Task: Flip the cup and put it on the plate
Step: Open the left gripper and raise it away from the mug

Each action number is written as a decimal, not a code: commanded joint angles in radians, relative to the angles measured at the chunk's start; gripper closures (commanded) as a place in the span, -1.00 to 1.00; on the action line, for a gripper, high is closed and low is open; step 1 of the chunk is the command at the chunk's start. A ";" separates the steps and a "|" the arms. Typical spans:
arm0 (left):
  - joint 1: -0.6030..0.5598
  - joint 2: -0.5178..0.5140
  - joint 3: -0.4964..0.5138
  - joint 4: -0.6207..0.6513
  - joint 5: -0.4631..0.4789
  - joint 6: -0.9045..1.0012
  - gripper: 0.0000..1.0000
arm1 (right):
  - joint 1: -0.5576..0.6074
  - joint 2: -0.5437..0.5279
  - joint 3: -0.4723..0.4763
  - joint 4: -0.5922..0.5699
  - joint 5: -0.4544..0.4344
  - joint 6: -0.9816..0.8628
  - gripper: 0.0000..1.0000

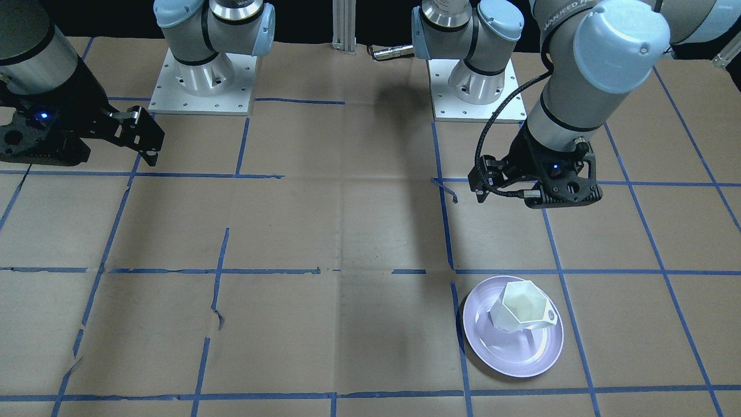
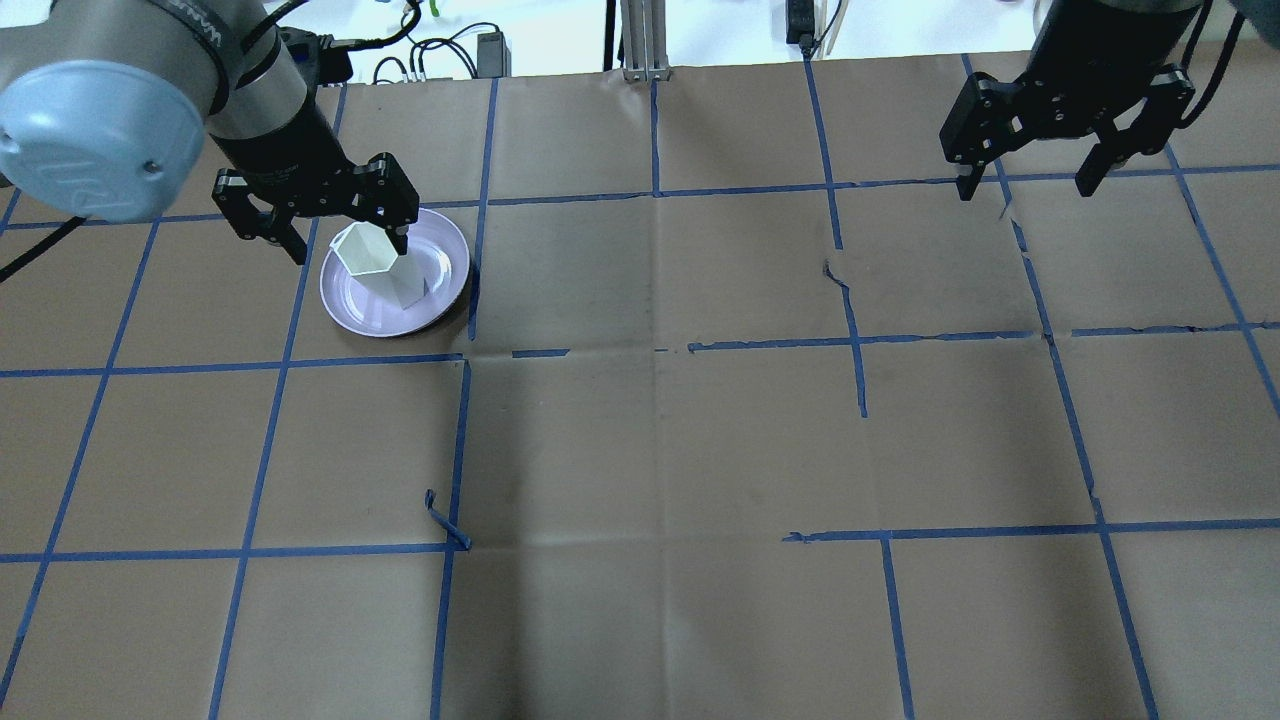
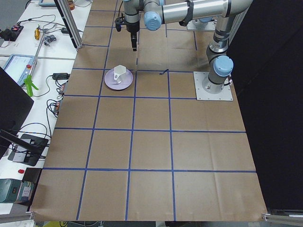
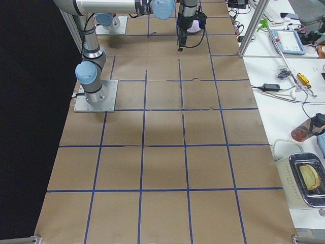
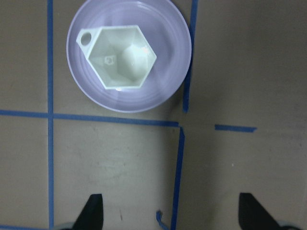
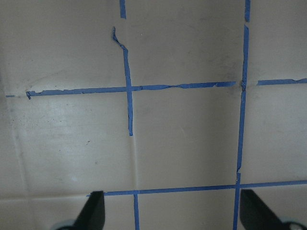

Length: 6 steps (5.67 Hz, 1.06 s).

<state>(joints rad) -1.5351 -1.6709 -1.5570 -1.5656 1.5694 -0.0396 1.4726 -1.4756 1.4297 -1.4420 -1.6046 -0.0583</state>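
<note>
The white faceted cup (image 5: pixel 122 57) stands upright, mouth up, on the pale lavender plate (image 5: pixel 163 91); its loop handle points toward the plate's rim. It also shows in the overhead view (image 2: pixel 375 262) on the plate (image 2: pixel 440 270), and in the front view (image 1: pixel 524 310) on the plate (image 1: pixel 509 353). My left gripper (image 2: pixel 350 250) hangs above bare paper beside the plate, open and empty, its fingertips (image 5: pixel 93 211) well apart and clear of the cup. My right gripper (image 2: pixel 1023 185) is open and empty over bare paper far to the other side.
Brown paper with a blue tape grid covers the table. A loose curl of tape (image 2: pixel 445 520) lies near the middle. Two arm bases (image 1: pixel 202 75) (image 1: pixel 474 81) stand at the robot's edge. A bench with tools and cables (image 3: pixel 28 61) runs along the table's edge opposite the arm bases.
</note>
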 commanded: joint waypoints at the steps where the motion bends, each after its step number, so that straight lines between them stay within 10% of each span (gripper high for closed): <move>1: -0.037 0.051 0.023 -0.112 -0.040 -0.032 -1.00 | 0.000 0.000 0.000 0.000 0.000 0.000 -1.00; 6: -0.082 0.062 0.003 -0.007 -0.025 -0.075 -0.98 | 0.000 0.000 0.000 0.000 0.000 0.000 -1.00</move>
<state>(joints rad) -1.6165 -1.6107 -1.5519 -1.5815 1.5433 -0.1150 1.4726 -1.4757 1.4297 -1.4419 -1.6045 -0.0583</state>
